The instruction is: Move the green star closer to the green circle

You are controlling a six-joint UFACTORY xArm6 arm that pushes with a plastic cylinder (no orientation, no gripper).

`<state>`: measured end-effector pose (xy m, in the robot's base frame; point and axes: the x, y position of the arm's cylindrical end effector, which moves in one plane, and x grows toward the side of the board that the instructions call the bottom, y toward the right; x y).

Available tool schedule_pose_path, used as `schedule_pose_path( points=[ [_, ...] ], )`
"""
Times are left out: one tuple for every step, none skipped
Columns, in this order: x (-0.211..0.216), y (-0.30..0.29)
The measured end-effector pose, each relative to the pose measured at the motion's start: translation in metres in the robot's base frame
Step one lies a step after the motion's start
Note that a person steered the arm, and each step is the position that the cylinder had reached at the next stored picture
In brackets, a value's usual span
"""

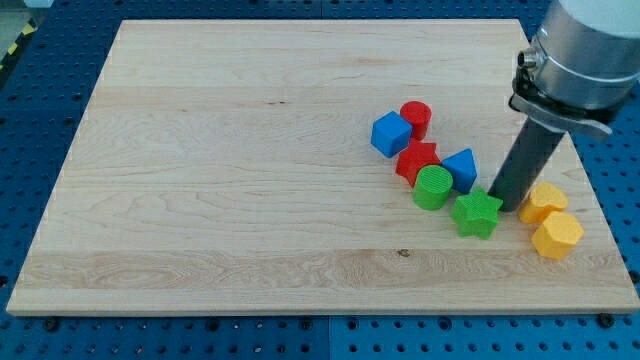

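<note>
The green star [476, 214] lies on the wooden board [250, 170] at the view's lower right. The green circle [433, 187] stands just to its upper left, almost touching it. My tip [507, 207] is at the star's right edge, touching or nearly touching it, between the star and the yellow blocks.
A red star [415, 159], a blue triangular block [462, 168], a blue cube [391, 133] and a red cylinder [416, 117] cluster above the green circle. Two yellow blocks [543, 201] [557, 235] lie right of my tip. The board's right edge is close.
</note>
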<state>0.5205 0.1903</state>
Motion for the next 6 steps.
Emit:
schedule_pose_path(
  points=[
    [0.009, 0.0],
    [0.009, -0.001],
    [0.009, -0.003],
    [0.023, 0.006],
    [0.034, 0.006],
    [0.039, 0.005]
  ],
)
